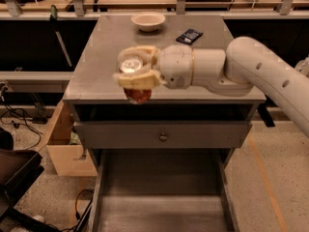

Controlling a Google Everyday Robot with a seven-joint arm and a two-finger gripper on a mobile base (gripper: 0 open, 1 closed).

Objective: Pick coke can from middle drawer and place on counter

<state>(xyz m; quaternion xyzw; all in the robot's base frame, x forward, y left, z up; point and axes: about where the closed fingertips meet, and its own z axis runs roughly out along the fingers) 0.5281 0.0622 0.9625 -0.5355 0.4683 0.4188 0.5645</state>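
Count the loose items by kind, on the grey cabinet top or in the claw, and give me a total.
Bowls: 1, the pale bowl at the back of the counter.
Packets: 1, the dark packet near it.
Cans: 1, the coke can held in the claw over the counter's front edge.
Total: 3

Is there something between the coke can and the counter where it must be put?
Nothing visible. The gripper holds the coke can above the front edge of the counter, with bare surface behind it. The pale bowl and a dark packet lie far back.
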